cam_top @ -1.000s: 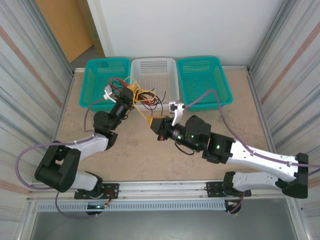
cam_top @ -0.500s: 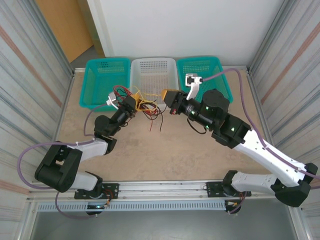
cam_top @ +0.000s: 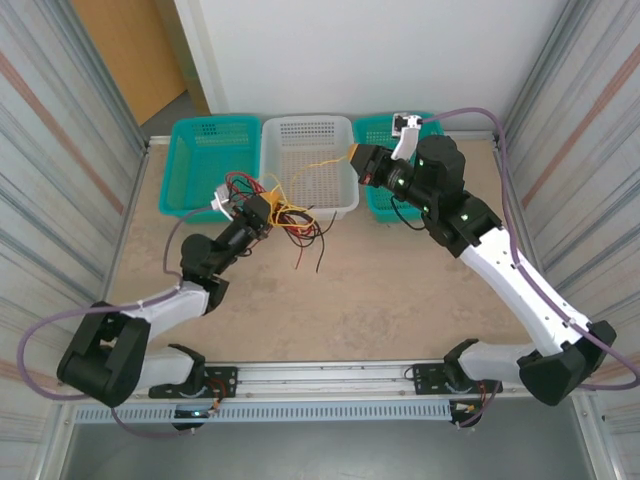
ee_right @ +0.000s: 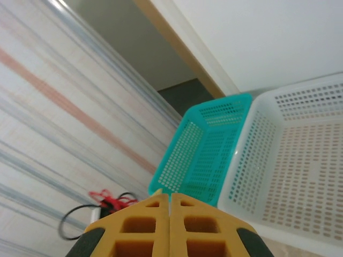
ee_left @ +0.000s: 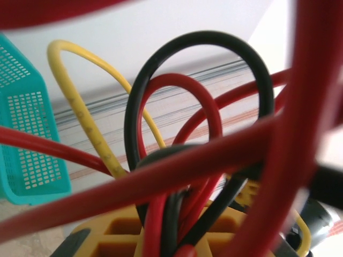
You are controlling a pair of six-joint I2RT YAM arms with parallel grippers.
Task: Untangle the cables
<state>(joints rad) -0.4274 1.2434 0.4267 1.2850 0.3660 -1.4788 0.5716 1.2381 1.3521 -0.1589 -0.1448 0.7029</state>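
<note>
Top external view: both arms on the cable tangle, one strand running between them.
Left gripper (cam_top: 262, 210) is clamped on the cables (cam_top: 297, 220), a red, black and yellow knot just in front of the white basket (cam_top: 306, 128), with loose ends trailing toward the table (cam_top: 330, 300). In the left wrist view, red and black loops sit wedged between its yellow pads (ee_left: 107, 235). Right gripper (cam_top: 357, 160), over the white basket's right edge, has its jaws pressed together on a yellow cable (cam_top: 318, 165) that runs slack back to the knot.
</note>
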